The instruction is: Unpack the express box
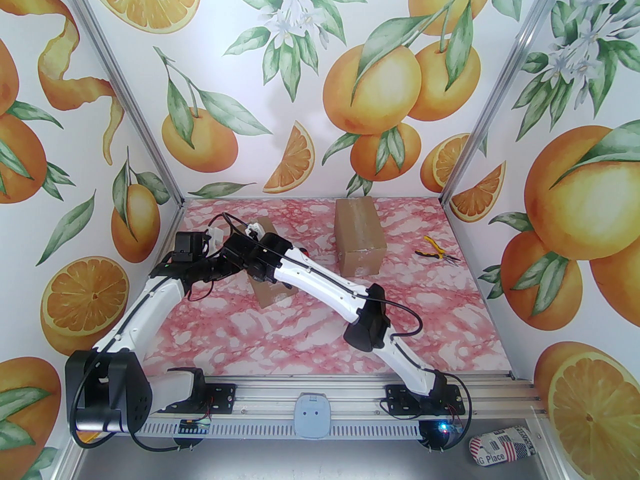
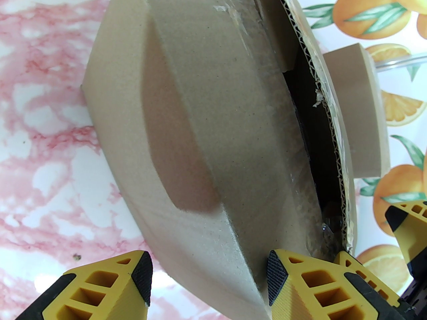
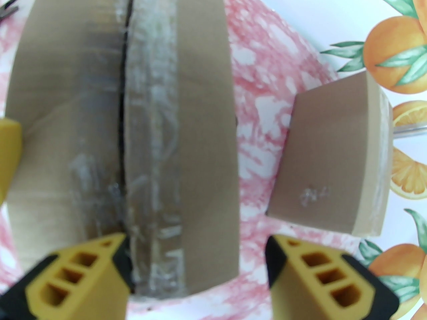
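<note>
The express box [image 1: 272, 295] is a brown cardboard carton at the table's left centre, mostly covered by both arms. In the left wrist view the box [image 2: 206, 118] has its top flap lifted slightly, with a dark gap under the torn tape. My left gripper [image 2: 208, 285] is open, its jaws straddling the box's near corner. In the right wrist view the box top [image 3: 200, 112] shows a slit taped seam. My right gripper [image 3: 196, 268] is open, one flap half lying between its fingers. From above, the left gripper [image 1: 217, 232] and the right gripper [image 1: 254, 229] meet over the box's middle.
A second taped cardboard box [image 1: 357, 240] stands at the back centre, also visible as a box [image 3: 333, 168] right of the express box. Yellow-handled pliers [image 1: 434, 252] lie at the back right. Patterned walls close in the table on three sides.
</note>
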`<state>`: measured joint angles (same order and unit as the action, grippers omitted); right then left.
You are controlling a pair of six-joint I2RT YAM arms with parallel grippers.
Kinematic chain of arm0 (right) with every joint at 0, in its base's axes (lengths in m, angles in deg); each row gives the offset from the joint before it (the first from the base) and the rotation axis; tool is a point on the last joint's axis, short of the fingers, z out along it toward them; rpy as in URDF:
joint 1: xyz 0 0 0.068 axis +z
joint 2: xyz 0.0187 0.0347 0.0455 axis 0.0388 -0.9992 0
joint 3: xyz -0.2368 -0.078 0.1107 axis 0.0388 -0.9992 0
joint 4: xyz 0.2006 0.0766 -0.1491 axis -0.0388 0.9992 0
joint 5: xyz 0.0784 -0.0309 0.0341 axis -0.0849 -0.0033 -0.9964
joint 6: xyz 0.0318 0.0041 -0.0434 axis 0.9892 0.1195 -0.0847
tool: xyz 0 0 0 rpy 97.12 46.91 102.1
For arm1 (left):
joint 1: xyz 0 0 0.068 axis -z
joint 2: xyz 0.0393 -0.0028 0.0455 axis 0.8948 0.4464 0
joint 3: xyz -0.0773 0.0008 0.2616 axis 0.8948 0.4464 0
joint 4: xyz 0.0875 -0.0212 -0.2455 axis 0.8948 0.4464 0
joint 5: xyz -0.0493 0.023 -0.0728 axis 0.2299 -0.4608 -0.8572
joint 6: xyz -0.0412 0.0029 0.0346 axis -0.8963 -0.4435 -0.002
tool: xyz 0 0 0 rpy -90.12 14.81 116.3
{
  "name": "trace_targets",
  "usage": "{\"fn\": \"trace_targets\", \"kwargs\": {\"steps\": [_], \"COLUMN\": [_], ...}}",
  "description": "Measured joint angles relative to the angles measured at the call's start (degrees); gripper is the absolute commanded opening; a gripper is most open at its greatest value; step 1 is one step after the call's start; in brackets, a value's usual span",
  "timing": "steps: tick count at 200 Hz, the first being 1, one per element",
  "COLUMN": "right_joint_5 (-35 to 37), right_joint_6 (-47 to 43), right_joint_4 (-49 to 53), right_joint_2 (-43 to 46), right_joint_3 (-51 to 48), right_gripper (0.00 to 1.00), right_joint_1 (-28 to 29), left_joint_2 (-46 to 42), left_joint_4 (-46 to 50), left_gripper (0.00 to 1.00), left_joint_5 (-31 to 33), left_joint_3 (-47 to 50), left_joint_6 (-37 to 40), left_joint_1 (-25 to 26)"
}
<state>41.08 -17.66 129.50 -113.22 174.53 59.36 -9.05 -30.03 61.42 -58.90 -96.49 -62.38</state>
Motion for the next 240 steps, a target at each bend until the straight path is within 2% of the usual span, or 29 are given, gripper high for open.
{"fn": "trace_targets", "kwargs": {"steps": [54,122,197,240], "right_joint_5": [0.76,5.03,5.84,5.84], "right_joint_6": [-2.1,-5.84,-8.44,-9.7], "right_joint_4": [-0.63,-2.1,-4.31,-5.68], "right_joint_2": [-0.44,-0.44,-0.55,-0.52], "right_joint_3": [-0.22,-0.68,-1.62,-1.6], "right_gripper": [0.54,0.5,0.21,0.09], "right_joint_1": [-0.11,-0.2,-0.98,-1.53], "left_joint_2": [1.81,3.91,6.25,7.23], "left_joint_4": [1.31,1.44,0.39,-0.24], "left_gripper": [0.53,0.44,0.39,0.37], "left_joint_5": [-0.22,-0.81,-2.34,-2.71], "left_joint_3": [-2.08,-3.98,-5.44,-6.01], "left_joint_6": [3.21,6.91,9.73,10.88], "left_joint_1": [0.15,0.46,0.9,1.14]}}
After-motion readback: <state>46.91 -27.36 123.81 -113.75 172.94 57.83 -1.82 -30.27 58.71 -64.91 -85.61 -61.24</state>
